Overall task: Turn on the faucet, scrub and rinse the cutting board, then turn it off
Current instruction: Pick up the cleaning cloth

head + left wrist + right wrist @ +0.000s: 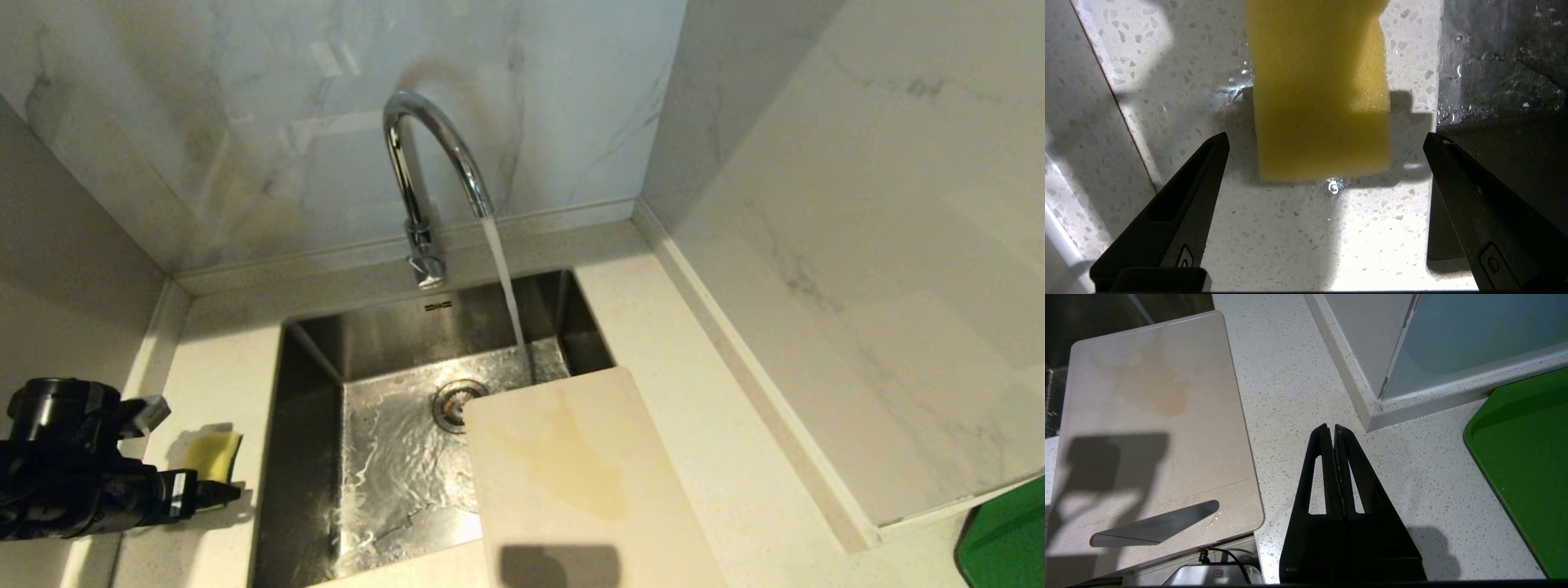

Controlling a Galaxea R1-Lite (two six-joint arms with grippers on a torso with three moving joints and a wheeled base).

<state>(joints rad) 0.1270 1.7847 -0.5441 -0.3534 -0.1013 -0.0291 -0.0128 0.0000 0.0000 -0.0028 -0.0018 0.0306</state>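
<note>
Hovering over the counter left of the sink [310,457], the left gripper [1327,141] has jaws spread wide, the sponge [1321,90] dead ahead, long axis pointing away. Cutting board [571,474] bridges the sink's right rim; right gripper [1334,430] sits pinched closed beside it.

Yellow sponge [214,454] on the counter [694,425]; green tray [1527,457] nearby.

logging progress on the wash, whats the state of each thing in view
chrome gooseneck faucet: on, water running
steel sink: wet
cream plastic cutting board: stained yellowish, partly over the sink
yellow sponge: on the counter, not gripped
left gripper: open, at the sponge
right gripper: shut, empty
</note>
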